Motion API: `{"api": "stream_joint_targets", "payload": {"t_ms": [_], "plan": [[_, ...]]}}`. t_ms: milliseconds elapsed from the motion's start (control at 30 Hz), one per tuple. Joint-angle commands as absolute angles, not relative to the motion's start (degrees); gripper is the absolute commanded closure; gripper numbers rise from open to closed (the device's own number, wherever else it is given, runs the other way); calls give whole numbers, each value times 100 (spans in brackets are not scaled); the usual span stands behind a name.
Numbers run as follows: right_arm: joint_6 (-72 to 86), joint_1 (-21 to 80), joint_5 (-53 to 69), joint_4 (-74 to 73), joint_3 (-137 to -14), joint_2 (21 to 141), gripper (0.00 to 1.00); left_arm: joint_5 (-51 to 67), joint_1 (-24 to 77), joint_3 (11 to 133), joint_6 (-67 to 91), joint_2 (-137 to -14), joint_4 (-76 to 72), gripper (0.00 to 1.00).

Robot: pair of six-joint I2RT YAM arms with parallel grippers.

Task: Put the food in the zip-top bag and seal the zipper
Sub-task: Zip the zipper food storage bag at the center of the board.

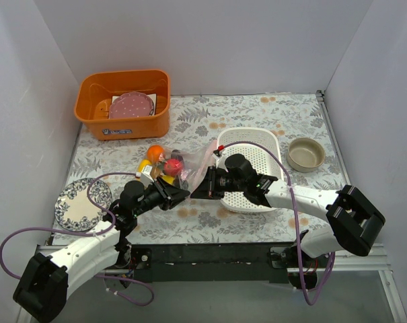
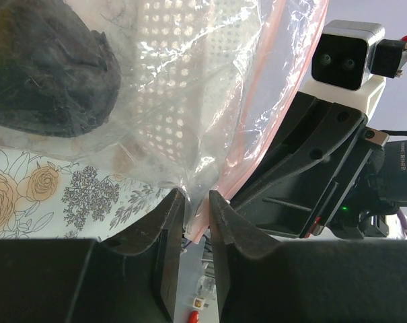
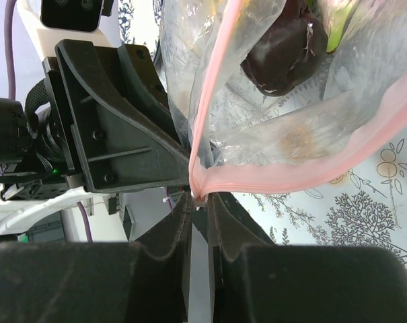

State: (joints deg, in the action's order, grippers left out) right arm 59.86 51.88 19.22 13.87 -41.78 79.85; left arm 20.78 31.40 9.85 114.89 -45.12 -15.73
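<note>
The clear zip-top bag [image 1: 192,163] hangs between my two grippers at the table's middle. Toy food shows at it: an orange [image 1: 156,151], a yellow piece [image 1: 146,166] and a red apple [image 1: 173,165]. The right wrist view shows a dark eggplant-like piece [image 3: 284,47] and a green piece [image 3: 339,30] inside the bag. The pink zipper [image 3: 311,178] splits into two lips that spread apart from one corner. My right gripper [image 3: 200,198] is shut on that corner. My left gripper [image 2: 198,198] is part open around the bag's pink-edged plastic [image 2: 257,121], right beside it.
A white perforated basket [image 1: 257,168] stands under my right arm. An orange bin [image 1: 99,111] with a pink speckled plate [image 1: 130,105] is at the back left. A beige bowl [image 1: 305,155] is at the right, a blue patterned plate [image 1: 79,204] at the left.
</note>
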Motion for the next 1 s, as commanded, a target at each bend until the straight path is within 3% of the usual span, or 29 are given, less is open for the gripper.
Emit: {"api": "stream_joint_targets", "payload": {"t_ms": [0,133,300,367,400,467,600,867,967], "plan": [[5941,5177,1758,1784,-4210,7858,87,2180,3217,888,13561,-4386,-1723,78],[5933,5168,1688,1793,-4184,7840,86,2171,3226,870,13570,-4342,-1723,85],[5933,5142,1635,1863,-4157,7840,85,2171,3226,861,13597,-4316,-1723,85],[5933,5124,1617,1898,-4157,7849,85,2188,3226,853,13597,-4298,-1731,81],[5933,5124,1617,1890,-4157,7857,85,2197,3226,853,13597,-4298,-1723,73],[5933,5115,1582,1916,-4157,7849,85,2206,3226,835,13605,-4289,-1714,67],[5933,5098,1565,1942,-4157,7857,85,2197,3226,809,13605,-4245,-1714,64],[5950,5063,1608,2004,-4166,7963,84,2188,3234,817,13579,-4289,-1740,76],[5985,5063,1626,2074,-4148,7980,84,2197,3261,888,13527,-4359,-1767,76]]}}
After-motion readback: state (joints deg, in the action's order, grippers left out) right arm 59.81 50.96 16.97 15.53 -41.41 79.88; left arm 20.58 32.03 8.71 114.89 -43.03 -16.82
